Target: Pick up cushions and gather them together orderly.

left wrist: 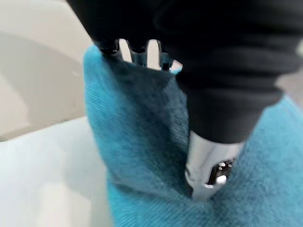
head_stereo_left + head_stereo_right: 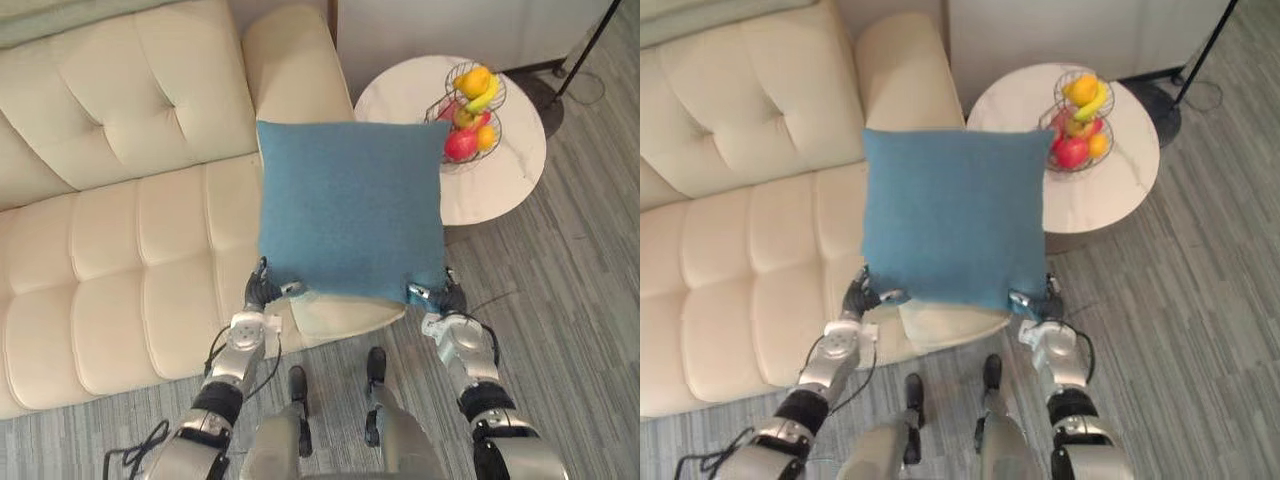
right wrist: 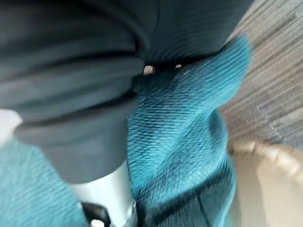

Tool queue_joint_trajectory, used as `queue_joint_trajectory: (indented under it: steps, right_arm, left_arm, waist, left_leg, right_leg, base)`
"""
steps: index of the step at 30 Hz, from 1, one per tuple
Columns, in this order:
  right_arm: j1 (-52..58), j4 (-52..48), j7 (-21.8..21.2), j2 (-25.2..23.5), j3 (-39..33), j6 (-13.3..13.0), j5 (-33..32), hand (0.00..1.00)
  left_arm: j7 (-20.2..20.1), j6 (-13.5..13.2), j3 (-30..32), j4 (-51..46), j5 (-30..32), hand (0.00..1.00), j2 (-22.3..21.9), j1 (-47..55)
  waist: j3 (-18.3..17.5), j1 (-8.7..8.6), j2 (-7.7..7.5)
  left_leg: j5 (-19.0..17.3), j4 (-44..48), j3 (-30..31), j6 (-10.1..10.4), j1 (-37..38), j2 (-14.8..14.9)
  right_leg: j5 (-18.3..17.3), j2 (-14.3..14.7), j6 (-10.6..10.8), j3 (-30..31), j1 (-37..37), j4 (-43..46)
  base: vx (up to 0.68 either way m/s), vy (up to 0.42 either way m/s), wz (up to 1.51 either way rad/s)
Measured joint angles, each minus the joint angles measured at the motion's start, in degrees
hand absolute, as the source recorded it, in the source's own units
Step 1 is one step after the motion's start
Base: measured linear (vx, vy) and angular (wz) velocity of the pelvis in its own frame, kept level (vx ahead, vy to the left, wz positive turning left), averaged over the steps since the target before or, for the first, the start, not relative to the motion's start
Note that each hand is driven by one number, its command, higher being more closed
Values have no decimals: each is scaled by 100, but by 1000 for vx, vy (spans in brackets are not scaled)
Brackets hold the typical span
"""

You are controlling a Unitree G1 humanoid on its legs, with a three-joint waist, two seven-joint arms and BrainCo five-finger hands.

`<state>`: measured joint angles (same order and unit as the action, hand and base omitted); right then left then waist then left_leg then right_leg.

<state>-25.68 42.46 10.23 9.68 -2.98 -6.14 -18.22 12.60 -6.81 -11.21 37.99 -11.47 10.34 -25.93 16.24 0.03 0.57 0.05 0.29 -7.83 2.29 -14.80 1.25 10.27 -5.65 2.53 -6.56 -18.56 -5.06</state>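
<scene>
Holding the blue cushion (image 2: 350, 210) by its two near corners, I have it lifted flat over the right end of the cream sofa (image 2: 120, 230), above the armrest. My left hand (image 2: 262, 292) pinches the near left corner and my right hand (image 2: 440, 297) pinches the near right one. Each has its thumb and fingers closed on the fabric.

My main worry is the grip. Both hands hold only a fold of cloth at a corner, so a quick swing could pull a corner free and drop the cushion onto the grey floor (image 2: 580, 300). The far right corner also sits close to the wire fruit basket (image 2: 440, 112) on the round counter (image 2: 500, 190). I cannot tell whether they touch, and a turn to the right might knock it.

The eye views give the cushion's whole outline and what surrounds it, but the grip is too small there to judge. The left wrist view shows the thumb (image 1: 208, 175) dug into the weave, and the right wrist view shows the cloth bunched under the hand.
</scene>
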Motion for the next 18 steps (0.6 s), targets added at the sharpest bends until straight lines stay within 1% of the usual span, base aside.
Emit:
queue_joint_trajectory:
  steps: [2,6,8,9,13,15,17,18]
  right_arm:
    - [-143,-3,32,66,103,-41,-65,100]
    - [-264,-69,34,209,179,-127,-202,100]
    - [-349,-97,41,212,194,-192,-241,100]
    - [-382,-120,44,218,269,-256,-312,100]
    - [-458,-240,44,208,392,-301,-324,100]
    - [-324,-612,44,209,393,-300,-314,100]
    - [41,-1229,36,195,394,-305,-262,100]
    - [116,-1301,30,186,394,-306,-249,100]
  left_arm:
    - [111,-14,1,-8,-15,100,39,-175]
    - [137,-36,-97,-26,-111,100,69,-384]
    - [197,-120,-180,-50,-117,100,76,-512]
    - [213,-173,-180,-160,-126,100,91,-534]
    - [232,-245,-189,-446,-236,100,187,-554]
    - [238,-246,-229,-671,-280,100,179,-519]
    - [240,-248,-228,-1125,-279,100,180,-263]
    - [239,-249,-228,-1203,-278,100,177,-190]
  waist:
    - [7,0,-1]
    - [32,-7,-3]
    - [33,-10,-4]
    - [44,-14,-23]
    - [90,-18,-78]
    - [93,-25,-78]
    - [92,-32,-77]
    - [92,-35,-77]
  left_leg:
    - [27,2,-47,-38,-135,-39]
    - [41,54,-70,-65,-233,-98]
    - [52,96,-29,-84,-294,-108]
    - [63,98,-17,-99,-303,-124]
    - [68,103,-24,-102,-300,-130]
    - [77,103,-32,-91,-283,-126]
    - [77,89,-65,-90,-137,-102]
    - [76,87,-72,-89,-97,-93]
  right_leg:
    - [63,-38,37,79,-152,0]
    - [156,-99,64,169,-234,-1]
    - [212,-119,99,251,-253,-1]
    - [211,-133,99,283,-254,-1]
    - [211,-137,99,368,-253,-1]
    - [210,-131,99,394,-248,-1]
    - [206,-106,102,432,-129,0]
    - [206,-95,102,438,-96,0]
  base:
    - [-36,11,-11]
    - [-24,34,-1]
    - [-39,33,10]
    - [-42,25,9]
    - [-16,0,0]
    - [-1,-10,-3]
    - [26,-22,-11]
    - [42,-22,-13]
